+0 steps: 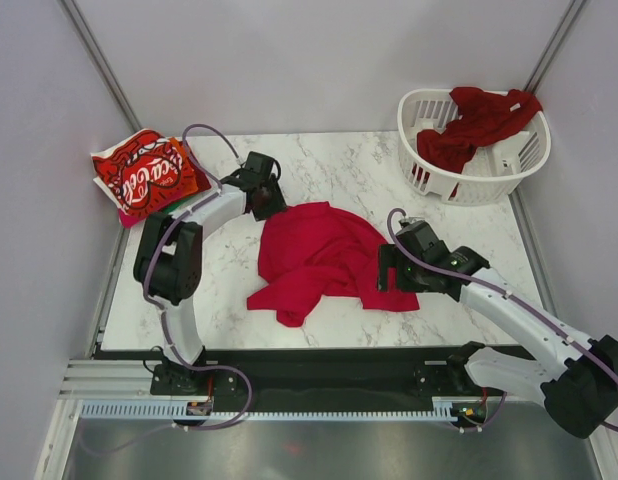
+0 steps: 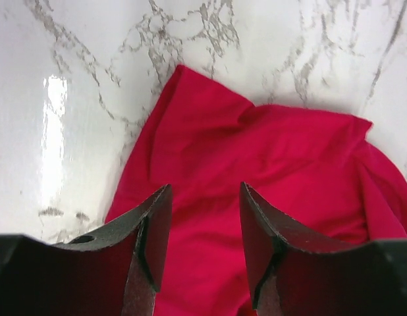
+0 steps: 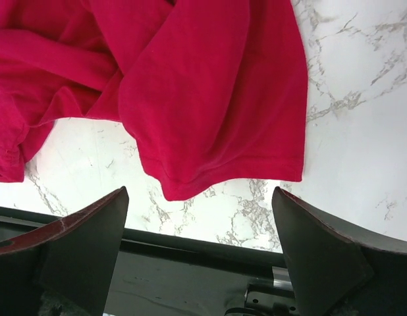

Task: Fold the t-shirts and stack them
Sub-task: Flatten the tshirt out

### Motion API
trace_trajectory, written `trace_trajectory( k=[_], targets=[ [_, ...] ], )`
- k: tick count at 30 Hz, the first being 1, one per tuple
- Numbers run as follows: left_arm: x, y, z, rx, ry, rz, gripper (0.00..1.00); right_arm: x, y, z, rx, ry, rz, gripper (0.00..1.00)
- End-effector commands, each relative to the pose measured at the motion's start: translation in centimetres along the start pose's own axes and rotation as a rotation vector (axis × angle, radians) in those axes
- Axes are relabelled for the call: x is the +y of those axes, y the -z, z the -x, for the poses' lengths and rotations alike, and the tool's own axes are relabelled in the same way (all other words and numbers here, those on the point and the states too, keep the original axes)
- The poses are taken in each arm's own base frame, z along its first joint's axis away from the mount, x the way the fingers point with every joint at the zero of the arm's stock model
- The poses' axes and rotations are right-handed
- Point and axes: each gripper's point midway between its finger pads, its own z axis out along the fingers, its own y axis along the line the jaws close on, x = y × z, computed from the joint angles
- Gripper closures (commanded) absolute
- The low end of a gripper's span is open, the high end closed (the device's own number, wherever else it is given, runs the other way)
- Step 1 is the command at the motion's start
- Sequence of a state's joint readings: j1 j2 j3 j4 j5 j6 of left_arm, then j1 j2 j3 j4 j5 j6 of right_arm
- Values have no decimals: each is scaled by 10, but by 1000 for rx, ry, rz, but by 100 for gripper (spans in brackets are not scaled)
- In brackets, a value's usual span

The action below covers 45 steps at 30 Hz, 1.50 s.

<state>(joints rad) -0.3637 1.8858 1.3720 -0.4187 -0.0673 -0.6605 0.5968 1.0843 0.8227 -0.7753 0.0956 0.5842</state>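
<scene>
A plain bright red t-shirt (image 1: 324, 255) lies crumpled in the middle of the marble table; it also shows in the left wrist view (image 2: 269, 171) and the right wrist view (image 3: 190, 85). My left gripper (image 1: 267, 200) hovers over its far left edge, jaws partly open with nothing between them (image 2: 205, 224). My right gripper (image 1: 394, 270) is wide open and empty over the shirt's right hem near the front edge (image 3: 200, 217). A folded Coca-Cola t-shirt (image 1: 144, 175) tops a stack at the far left. A dark red t-shirt (image 1: 479, 120) hangs in the basket.
The white slatted laundry basket (image 1: 509, 165) stands at the table's far right corner. The stack at the far left shows orange and pink edges under the top shirt. The table's black front edge (image 3: 190, 247) lies just below the right gripper.
</scene>
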Motion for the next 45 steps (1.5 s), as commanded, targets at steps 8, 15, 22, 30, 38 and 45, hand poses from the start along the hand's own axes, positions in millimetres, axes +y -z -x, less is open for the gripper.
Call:
trace_trajectory(
  k=[8,15,22,30,38,45],
  targets=[
    [5,-25,27,-49,-41,24,48,-5,4,11,-40,1,-40,2],
    [2,-37,19,-2,-35,1,51,-8,0,15,-36,25,-71,2],
    [12,-39,10,12,-14,34,52,-11,-2,15,-35,34,-88,2],
    [24,-37,13,-13,-30,95,48,-11,-4,15,-29,43,-91,2],
    [22,-42,7,15,-50,82,48,-11,-7,14,-25,47,-96,2],
    [21,-48,-4,50,-45,72,50,-12,-9,14,-28,51,-101,2]
  ],
)
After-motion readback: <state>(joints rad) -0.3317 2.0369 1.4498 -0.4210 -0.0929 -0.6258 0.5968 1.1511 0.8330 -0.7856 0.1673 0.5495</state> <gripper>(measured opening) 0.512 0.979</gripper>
